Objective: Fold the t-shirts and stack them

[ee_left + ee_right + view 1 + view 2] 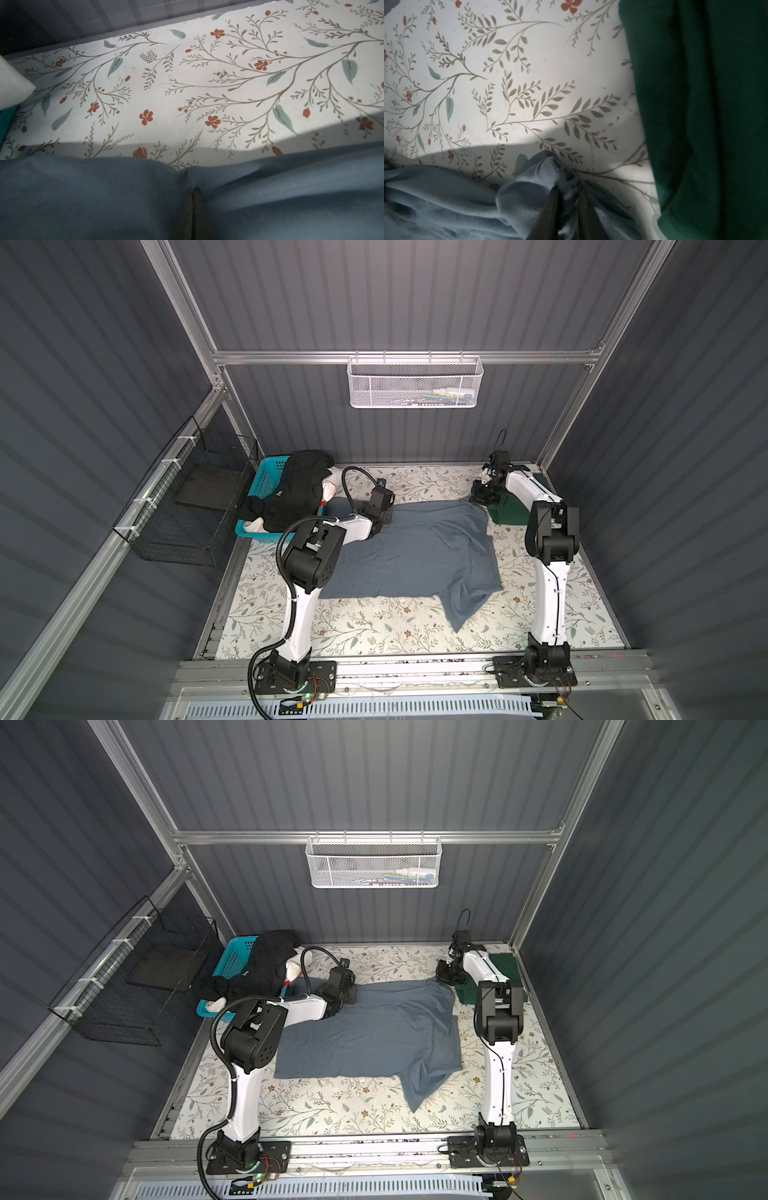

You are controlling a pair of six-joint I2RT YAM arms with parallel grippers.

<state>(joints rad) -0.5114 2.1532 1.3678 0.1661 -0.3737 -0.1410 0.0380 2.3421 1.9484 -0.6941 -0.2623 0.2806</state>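
Observation:
A slate blue-grey t-shirt point(415, 556) point(374, 1036) lies spread on the floral table, with one sleeve trailing toward the front. My left gripper point(388, 515) point(193, 190) is shut on the shirt's far left edge, and the cloth puckers at its tips. At the far right corner, my right gripper point(478, 499) point(569, 191) is closed on a bunched bit of the same shirt point(529, 187). A folded dark green t-shirt point(511, 512) point(706, 104) lies just right of that gripper. Black point(303, 485), white point(332, 487) and a bit of red point(322, 502) t-shirts are heaped in the basket.
A turquoise lattice basket point(266, 479) point(235, 959) stands at the table's far left. A black wire cage point(195, 506) hangs on the left wall. On the back rail hangs a white mesh basket point(415, 381). The back wall runs close behind both grippers.

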